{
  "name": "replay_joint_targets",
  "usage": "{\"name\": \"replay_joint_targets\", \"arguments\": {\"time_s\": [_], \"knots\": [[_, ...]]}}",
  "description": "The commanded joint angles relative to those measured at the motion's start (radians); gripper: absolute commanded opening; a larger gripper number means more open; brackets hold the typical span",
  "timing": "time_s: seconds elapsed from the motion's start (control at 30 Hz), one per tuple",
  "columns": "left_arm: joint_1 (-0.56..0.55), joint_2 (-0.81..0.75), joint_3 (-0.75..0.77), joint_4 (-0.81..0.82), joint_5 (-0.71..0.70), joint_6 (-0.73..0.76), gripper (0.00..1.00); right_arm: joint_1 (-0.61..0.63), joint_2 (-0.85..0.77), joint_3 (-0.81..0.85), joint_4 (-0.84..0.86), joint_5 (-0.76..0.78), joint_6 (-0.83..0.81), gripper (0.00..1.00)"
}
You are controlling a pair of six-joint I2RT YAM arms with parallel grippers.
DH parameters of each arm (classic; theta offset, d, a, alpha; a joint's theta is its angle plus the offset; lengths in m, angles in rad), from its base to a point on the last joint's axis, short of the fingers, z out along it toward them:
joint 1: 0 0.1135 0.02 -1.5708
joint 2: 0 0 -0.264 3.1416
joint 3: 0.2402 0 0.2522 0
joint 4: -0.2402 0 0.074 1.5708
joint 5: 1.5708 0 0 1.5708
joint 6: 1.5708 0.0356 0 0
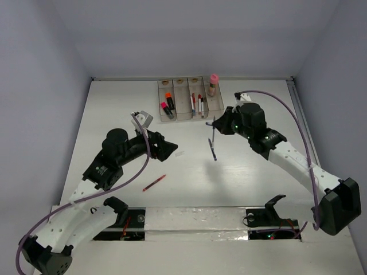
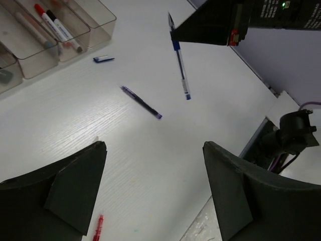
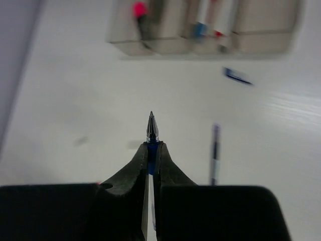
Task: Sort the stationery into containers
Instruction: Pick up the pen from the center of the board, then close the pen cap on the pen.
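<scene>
- Pen aloft: my right pincer (image 3: 152, 149) is clenched on the blue pen (image 2: 179, 65). The pen's dark tip pokes out past the fingertips, and it hangs clear above the white table (image 1: 258, 189), a little short of the containers (image 1: 182, 106).
- My left pincer (image 2: 155, 191) is released, jaws wide apart with nothing between them, hovering over bare tabletop.
- A red pen (image 1: 153, 183) lies flat on the table near my left arm, well apart from the containers.
- The four clear bins stand joined side by side at the far edge. An orange-capped highlighter (image 1: 169, 97) and a pink-capped highlighter (image 1: 166, 107) lie in the leftmost. Four thin pens (image 1: 196, 105) lie in the third, and a pink-capped glue stick (image 1: 213, 85) stands upright at the far end of the rightmost.
- A small blue cap (image 2: 103, 58) lies on the table just beside the bins.
- A thin purplish streak (image 2: 141, 102) lies on the table beside the raised pen; pen or shadow, I cannot tell.
</scene>
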Motion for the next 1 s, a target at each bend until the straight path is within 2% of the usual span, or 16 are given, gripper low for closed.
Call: {"name": "replay_joint_targets", "arguments": {"time_s": [0.0, 0.13, 0.3, 0.43, 0.73, 0.87, 0.93, 0.97], "knots": [[0.008, 0.02, -0.004, 0.101, 0.109, -0.045, 0.73, 0.113, 0.021, 0.008, 0.349, -0.157, 0.143, 0.0], [0.02, 0.04, -0.003, 0.112, 0.098, -0.042, 0.7, 0.222, 0.115, 0.058, 0.585, -0.177, 0.207, 0.0], [0.054, 0.03, -0.015, 0.109, 0.072, -0.04, 0.66, 0.282, 0.219, 0.112, 0.747, -0.201, 0.261, 0.0], [0.072, 0.03, -0.014, 0.101, 0.018, -0.033, 0.63, 0.308, 0.23, 0.094, 0.869, -0.206, 0.298, 0.0], [0.103, 0.055, -0.015, 0.101, 0.057, -0.037, 0.56, 0.308, 0.261, 0.089, 0.956, -0.283, 0.384, 0.0], [0.121, 0.058, -0.02, 0.105, 0.075, -0.042, 0.44, 0.308, 0.273, 0.088, 0.977, -0.299, 0.402, 0.0], [0.121, 0.061, -0.02, 0.11, 0.083, -0.045, 0.42, 0.308, 0.281, 0.091, 0.989, -0.315, 0.41, 0.0], [0.13, 0.061, -0.021, 0.113, 0.093, -0.048, 0.37, 0.308, 0.282, 0.092, 0.993, -0.321, 0.417, 0.0]]}}
